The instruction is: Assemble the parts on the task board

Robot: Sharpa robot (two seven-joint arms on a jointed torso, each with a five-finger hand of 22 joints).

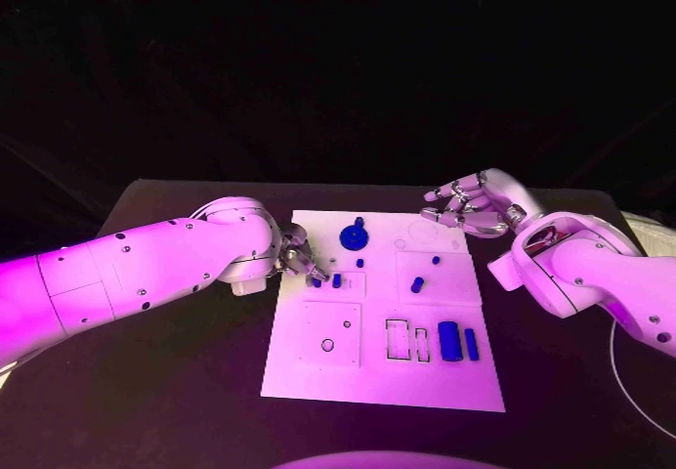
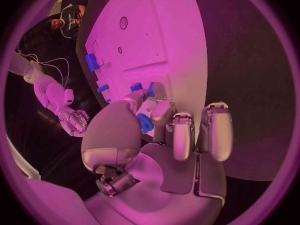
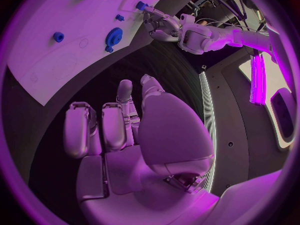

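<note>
Your left robot hand (image 1: 292, 256) sits at the task board's (image 1: 380, 376) left edge, fingers pinching a small blue part (image 1: 337, 280). Your right robot hand (image 1: 472, 207) hovers off the board's far right corner over the bench (image 1: 169, 391), fingers curled, holding nothing. A blue gear (image 1: 353, 234) lies between them.

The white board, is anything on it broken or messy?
Nothing looks broken or spilled. The task board lies flat, and its blue parts, such as the gear, sit neatly. The left hand touches parts near its edge; the right hand hovers beyond the far corner.
</note>
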